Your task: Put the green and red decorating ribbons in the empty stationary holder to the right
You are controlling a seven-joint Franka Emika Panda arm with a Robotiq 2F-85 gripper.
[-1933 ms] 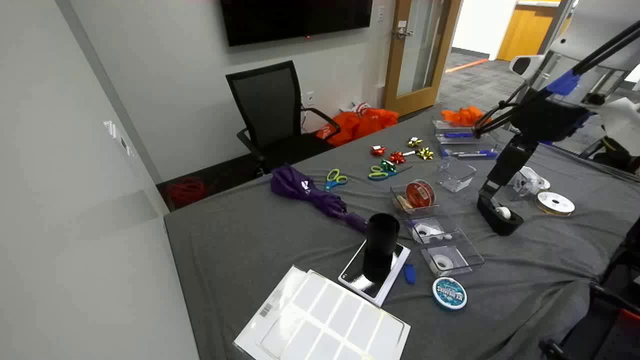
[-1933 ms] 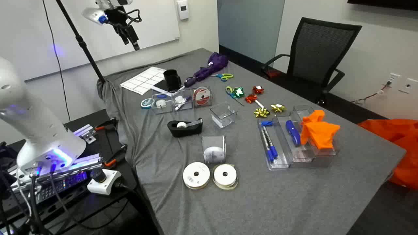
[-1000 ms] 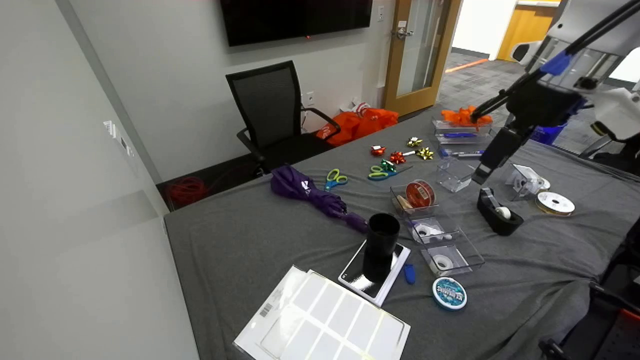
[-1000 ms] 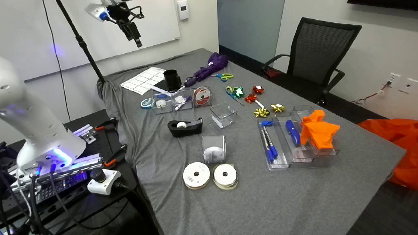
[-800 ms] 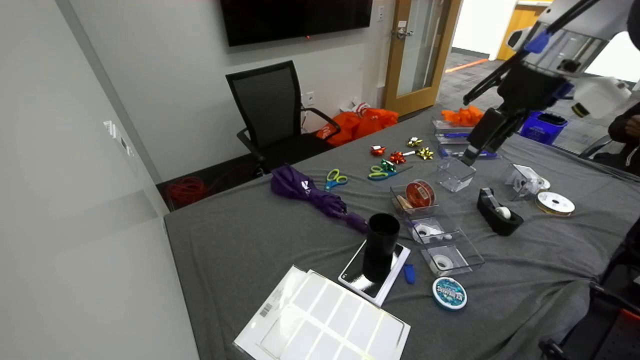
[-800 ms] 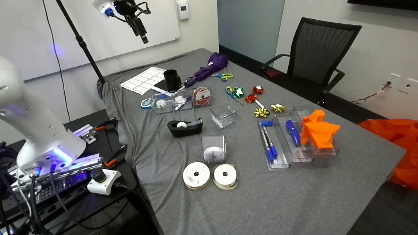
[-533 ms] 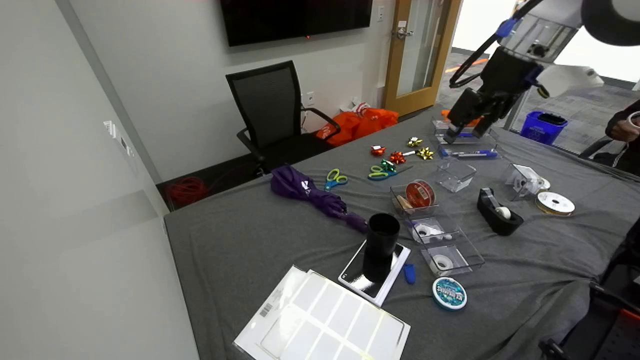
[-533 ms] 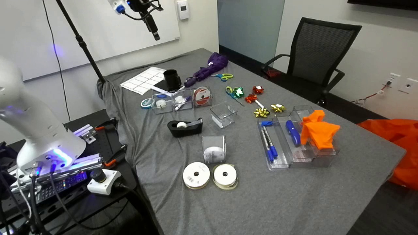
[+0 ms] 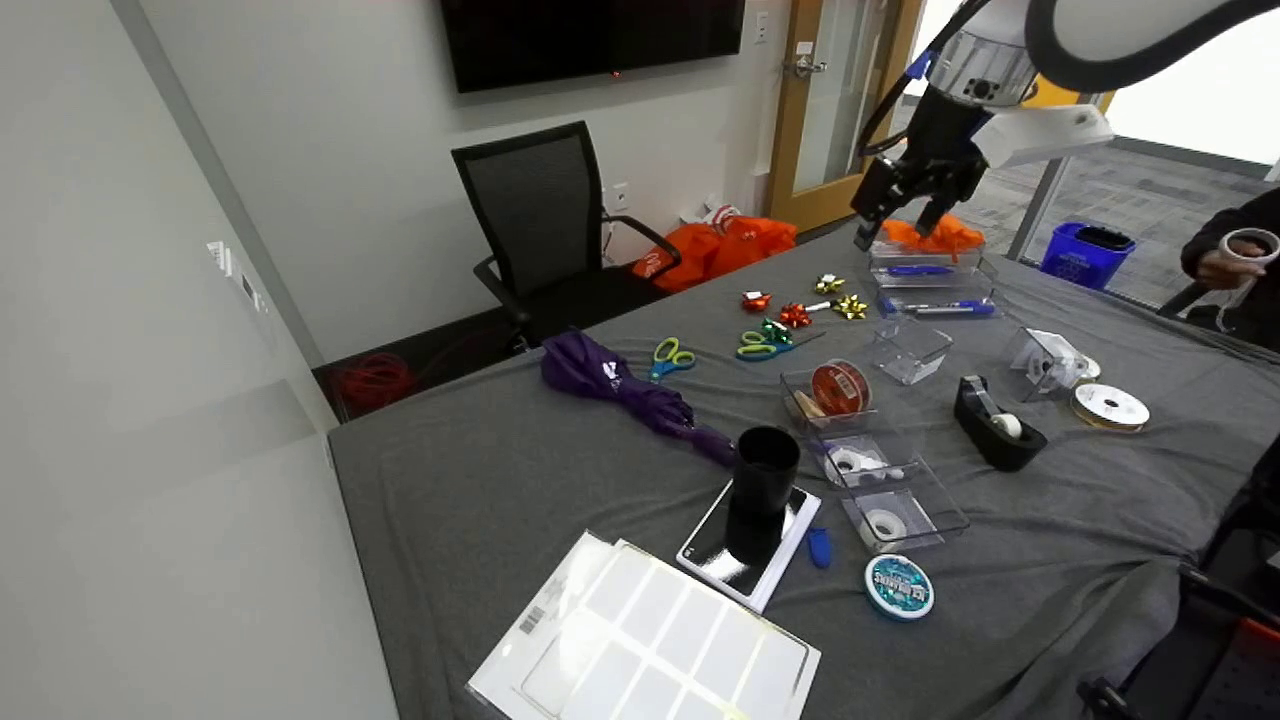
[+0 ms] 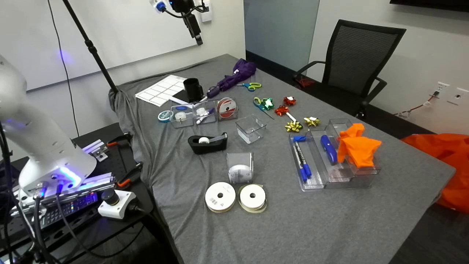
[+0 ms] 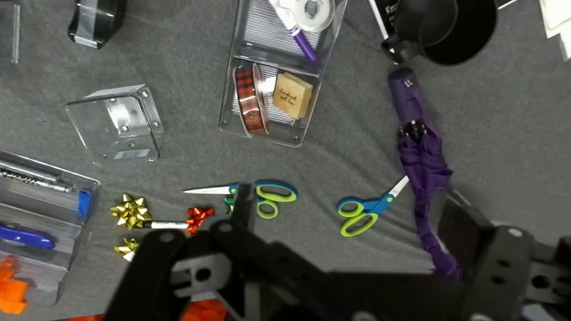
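At left in an exterior view, a chair point(image 9: 545, 200) is standing beyond the grey table point(image 9: 480, 480), and sheets point(image 9: 690, 620) are overlapping on its near end. An umbrella point(image 9: 640, 393) is slanting toward a mug point(image 9: 768, 465), which is standing on a flat box point(image 9: 715, 562), and scissors point(image 9: 671, 360) are lying beside the umbrella.

A red bow point(image 9: 756, 302) is resting on the table farther right, and the green bow point(image 9: 776, 331) is sitting just beside a second pair of scissors point(image 9: 757, 350). The other red bow point(image 9: 795, 316) is lying near the green one, at the end of a white pen point(image 9: 820, 306), with two gold bows point(image 9: 850, 307) lying close by.

A clear three-part box point(image 9: 930, 500) is holding a red reel point(image 9: 841, 388) and tape rolls point(image 9: 872, 533), and a tin point(image 9: 899, 587) is lying just beside it.

The gripper point(image 9: 893, 234) is hanging above the table, pointing down. Its fingers point(image 11: 243, 209) are standing wide apart: in the wrist view, the handles of both pairs of scissors are showing between them, and one finger is partly hiding the green bow.

The clear holder point(image 9: 915, 365) is standing on the table near the gold bows. Beyond it, a tray point(image 9: 945, 287) is holding blue pens point(image 9: 970, 306) and an orange cloth point(image 9: 950, 238). A dispenser point(image 9: 1000, 440) is sitting near the holder, and a white reel point(image 9: 1125, 410) is lying flat. At far right, a hand point(image 9: 1225, 272) is gripping a white ring point(image 9: 1250, 233).
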